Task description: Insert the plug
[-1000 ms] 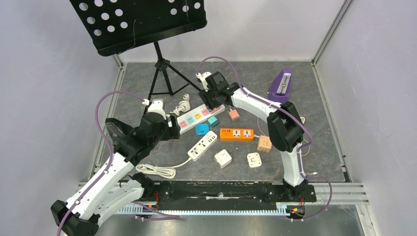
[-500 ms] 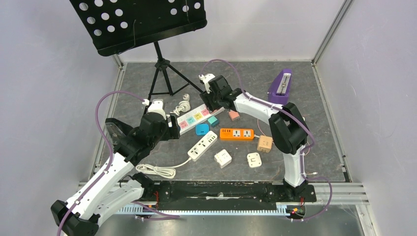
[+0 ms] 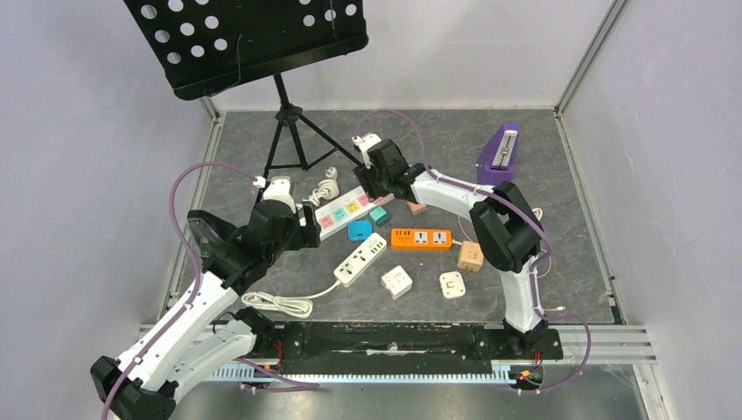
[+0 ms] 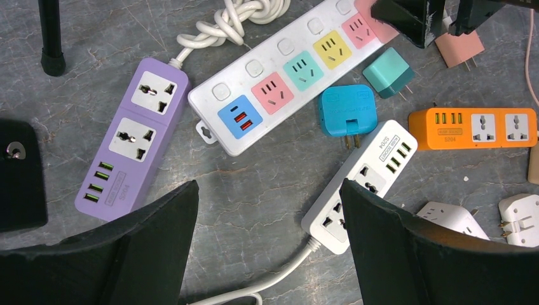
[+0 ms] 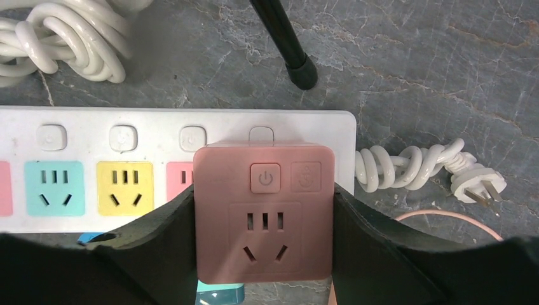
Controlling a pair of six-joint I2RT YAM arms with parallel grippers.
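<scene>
Power strip [image 5: 152,121]: long, white, with a row of square switches above teal, yellow and pink sockets. It lies just toward 9 o'clock from the centre of the table [image 3: 455,131].
Plug [image 5: 264,213]: salmon-pink square block with a power button and a fainter button above a five-hole socket face. It sits over the strip's 3 o'clock end in the right wrist view.
Right arm [image 3: 446,191]: stretched toward 10 o'clock. Right gripper [image 5: 264,254] is half closed, fingers clamping the plug's two sides.
Left gripper [image 4: 270,248]: spread wide, empty, hovering above the table.
Hidden: the plug's prongs and the socket beneath, so whether it is seated cannot be told. The pink socket is partly covered.
</scene>
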